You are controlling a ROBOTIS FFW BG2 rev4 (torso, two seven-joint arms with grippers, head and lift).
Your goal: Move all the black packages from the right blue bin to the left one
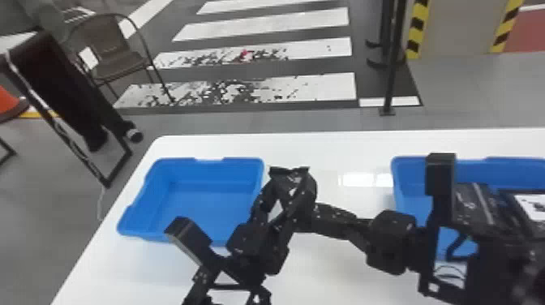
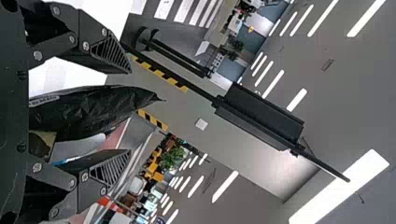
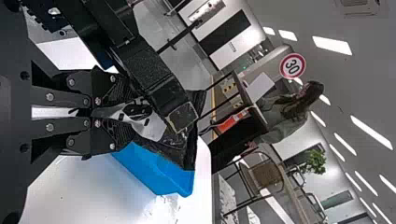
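While my head view tangles both arms, the left wrist view shows a package (image 2: 88, 112) between the left gripper's (image 1: 289, 177) spread fingers, and the right wrist view shows the right gripper (image 1: 320, 211) shut on a package (image 3: 181, 151) between the two bins; whether they're the same I can't tell. Both bins sit on the white table (image 1: 344, 147), the right arm hiding much of the right bin (image 1: 409, 172), with a chair (image 1: 119, 61) and striped floor (image 1: 267, 23) beyond.
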